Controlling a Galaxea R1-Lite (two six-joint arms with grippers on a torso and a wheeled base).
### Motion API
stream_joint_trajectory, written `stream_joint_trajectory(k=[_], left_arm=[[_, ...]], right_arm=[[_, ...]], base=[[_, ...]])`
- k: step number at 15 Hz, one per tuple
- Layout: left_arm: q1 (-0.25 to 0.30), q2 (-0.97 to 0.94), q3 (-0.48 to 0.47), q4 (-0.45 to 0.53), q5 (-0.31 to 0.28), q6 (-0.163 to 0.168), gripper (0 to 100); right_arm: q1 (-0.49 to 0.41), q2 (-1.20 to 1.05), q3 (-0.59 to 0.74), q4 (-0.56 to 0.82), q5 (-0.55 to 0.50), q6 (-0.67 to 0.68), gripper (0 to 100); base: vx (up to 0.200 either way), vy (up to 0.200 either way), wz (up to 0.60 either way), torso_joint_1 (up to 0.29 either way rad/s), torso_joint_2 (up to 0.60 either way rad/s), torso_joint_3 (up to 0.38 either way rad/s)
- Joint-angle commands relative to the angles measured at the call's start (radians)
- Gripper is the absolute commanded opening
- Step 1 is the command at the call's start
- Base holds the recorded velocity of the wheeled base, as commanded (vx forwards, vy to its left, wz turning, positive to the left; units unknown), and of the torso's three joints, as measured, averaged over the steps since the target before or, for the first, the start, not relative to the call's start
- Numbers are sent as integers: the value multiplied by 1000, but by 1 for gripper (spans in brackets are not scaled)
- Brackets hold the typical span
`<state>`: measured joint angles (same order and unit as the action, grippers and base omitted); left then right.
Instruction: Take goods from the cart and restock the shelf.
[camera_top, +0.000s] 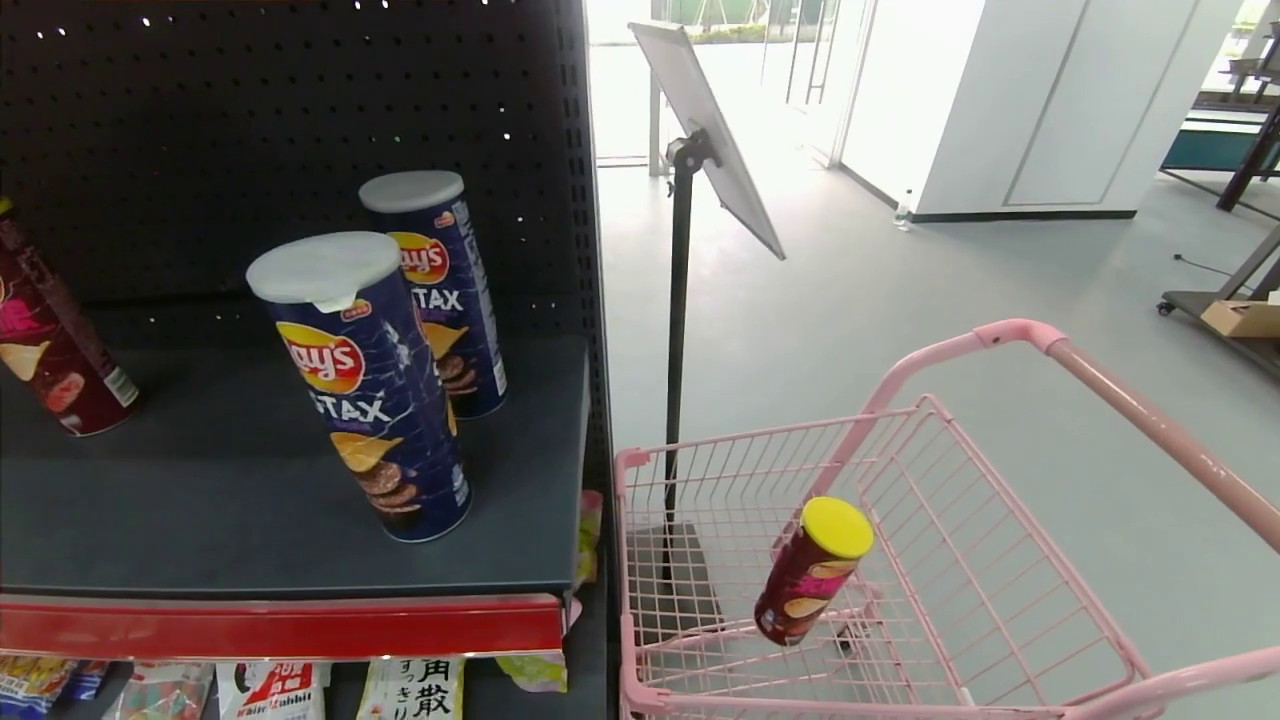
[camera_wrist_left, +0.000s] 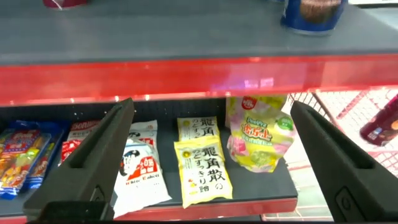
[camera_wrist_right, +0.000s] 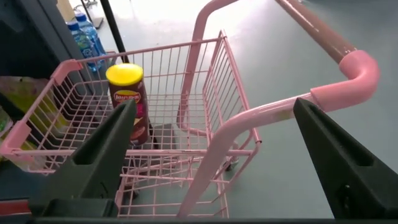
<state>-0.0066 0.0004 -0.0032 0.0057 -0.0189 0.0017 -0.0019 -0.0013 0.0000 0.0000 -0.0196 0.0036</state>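
Observation:
A maroon chip can with a yellow lid (camera_top: 812, 570) stands upright in the pink wire cart (camera_top: 1150, 420). My right gripper (camera_wrist_right: 216, 102) hovers open above the cart (camera_wrist_right: 336, 74), a short way from that can (camera_wrist_right: 126, 87), with nothing between its fingers. On the dark shelf (camera_top: 230, 490) stand two blue chip cans (camera_top: 365, 390) (camera_top: 440, 290) and a maroon can (camera_top: 50, 340) at the far left. My left gripper (camera_wrist_left: 211, 104) is open and empty, level with the shelf's red front edge (camera_wrist_left: 186, 78) and facing the lower shelf.
Snack bags (camera_wrist_left: 202, 165) lie on the lower shelf. A sign stand on a black pole (camera_top: 680, 300) rises behind the cart. Water bottles (camera_wrist_right: 84, 37) stand on the floor beyond the cart. Open grey floor stretches to the right of the cart.

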Motion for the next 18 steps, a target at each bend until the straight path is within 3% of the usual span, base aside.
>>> stream_joint_trajectory(k=[1,12,18], left_arm=[[-1,0,0,0,1,0,100],[-1,0,0,0,-1,0,100],[0,0,0,0,-1,0,100]], right_arm=[[-1,1,0,0,0,-1,100],[-1,1,0,0,1,-2,100],[-1,1,0,0,1,-2,100]], base=[[0,0,0,-183,447,266],[0,0,0,-204,523,319],[0,200,0,-29,84,58]])
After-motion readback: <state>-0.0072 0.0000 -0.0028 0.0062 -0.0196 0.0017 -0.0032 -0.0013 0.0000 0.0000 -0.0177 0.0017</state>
